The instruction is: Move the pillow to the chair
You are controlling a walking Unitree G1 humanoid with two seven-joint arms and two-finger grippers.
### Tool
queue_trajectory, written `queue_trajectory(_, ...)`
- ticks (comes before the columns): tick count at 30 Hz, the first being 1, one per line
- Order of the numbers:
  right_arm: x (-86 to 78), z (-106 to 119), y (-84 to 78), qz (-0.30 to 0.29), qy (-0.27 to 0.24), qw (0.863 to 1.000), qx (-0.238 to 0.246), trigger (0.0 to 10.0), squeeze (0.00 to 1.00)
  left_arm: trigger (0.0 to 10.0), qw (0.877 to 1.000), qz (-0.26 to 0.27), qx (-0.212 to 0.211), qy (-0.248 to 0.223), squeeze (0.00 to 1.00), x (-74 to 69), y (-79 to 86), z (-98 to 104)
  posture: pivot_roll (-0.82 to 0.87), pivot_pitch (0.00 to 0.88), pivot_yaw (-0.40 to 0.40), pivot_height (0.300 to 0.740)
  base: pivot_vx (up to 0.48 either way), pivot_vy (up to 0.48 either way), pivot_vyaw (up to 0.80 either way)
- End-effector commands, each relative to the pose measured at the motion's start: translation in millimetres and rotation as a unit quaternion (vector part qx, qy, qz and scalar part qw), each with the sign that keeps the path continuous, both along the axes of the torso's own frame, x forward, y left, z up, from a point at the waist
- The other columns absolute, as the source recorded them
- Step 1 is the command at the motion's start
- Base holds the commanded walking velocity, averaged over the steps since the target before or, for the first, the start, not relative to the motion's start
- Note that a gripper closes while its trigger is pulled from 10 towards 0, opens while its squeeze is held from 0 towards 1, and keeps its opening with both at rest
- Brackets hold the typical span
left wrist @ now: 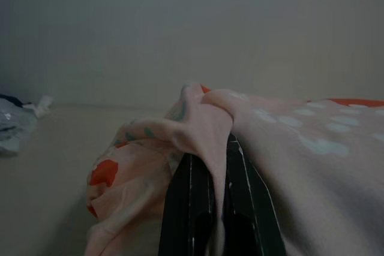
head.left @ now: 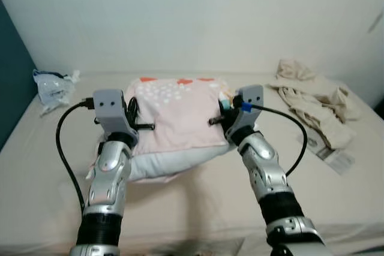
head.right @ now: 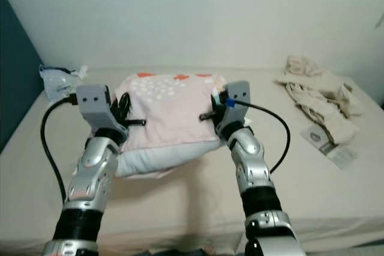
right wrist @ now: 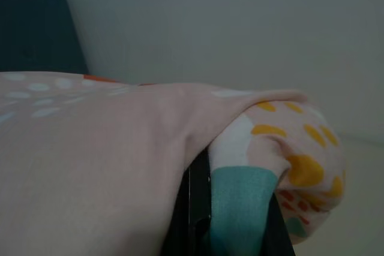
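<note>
- Left eye view: a pink pillow (head.left: 174, 115) with white dots and orange marks is up above a beige bed (head.left: 198, 202), held between the robot's two silver arms.
- The left gripper (head.left: 133, 115) is at the pillow's left edge, its black fingers clamped on a fold of the pink cover.
- In the left wrist view, the bunched cover (left wrist: 204, 127) is pinched between the two black fingers (left wrist: 186, 208), with the pillow spreading away beyond them.
- The right gripper (head.left: 221, 114) is at the pillow's right edge, likewise closed on the fabric.
- In the right wrist view, a corner with yellow spots and a teal patch (right wrist: 240, 208) is draped over the black fingers (right wrist: 195, 202).
- A white underside of the pillow (head.left: 165, 166) hangs just below and between the two wrists.
- Beyond the left gripper, well apart, a crumpled plastic bag (head.left: 53, 88) lies on the bed.
- Beyond the right gripper, a heap of beige clothes (head.left: 315, 103) lies near the bed's far side, with a paper tag (head.left: 330, 154) beside it.
- A pale wall (head.left: 192, 16) rises behind the bed.
</note>
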State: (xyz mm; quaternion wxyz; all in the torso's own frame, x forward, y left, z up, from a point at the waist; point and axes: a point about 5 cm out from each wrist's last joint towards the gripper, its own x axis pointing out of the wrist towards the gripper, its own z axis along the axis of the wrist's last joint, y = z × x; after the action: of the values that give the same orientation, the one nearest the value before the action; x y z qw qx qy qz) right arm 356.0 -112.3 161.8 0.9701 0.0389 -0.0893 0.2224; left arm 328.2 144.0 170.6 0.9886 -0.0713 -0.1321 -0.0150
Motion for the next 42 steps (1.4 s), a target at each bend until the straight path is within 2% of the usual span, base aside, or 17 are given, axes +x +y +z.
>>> queue_trajectory(1, -0.5, 14.2, 13.6, 0.035, -0.032, 0.999, -0.005, 10.0, 0.00, 10.0, 0.999, -0.023, 0.004, -0.038, 0.00, 2.1, -12.7, 14.8, -0.04, 0.000, -0.077, 0.740, 0.000, 0.000, 0.00)
queue_trajectory(7, 0.9, 13.4, 13.8, 0.037, -0.028, 0.999, -0.013, 10.0, 0.00, 10.0, 0.999, -0.020, 0.004, -0.040, 0.00, 2.7, -12.0, 15.4, -0.04, 0.000, -0.081, 0.740, 0.000, 0.000, 0.00)
queue_trajectory(10, 2.0, 3.2, 14.4, 0.033, -0.006, 0.999, -0.032, 10.0, 0.00, 10.0, 0.999, -0.013, 0.002, -0.043, 0.00, 2.6, -10.1, 15.9, -0.03, 0.000, -0.085, 0.740, 0.000, 0.000, 0.00)
queue_trajectory(19, 0.4, 2.6, 15.7, 0.031, -0.006, 0.999, -0.023, 10.0, 0.00, 10.0, 0.999, -0.006, 0.001, -0.041, 0.00, 1.5, -5.8, 14.6, -0.03, 0.002, -0.082, 0.740, 0.000, 0.000, -0.09)
queue_trajectory(42, -0.5, 2.5, 17.0, 0.036, -0.004, 0.999, -0.017, 10.0, 0.00, 10.0, 0.999, -0.008, 0.005, -0.038, 0.00, 0.7, -5.9, 13.8, -0.03, 0.024, -0.071, 0.740, 0.000, 0.000, -0.80)
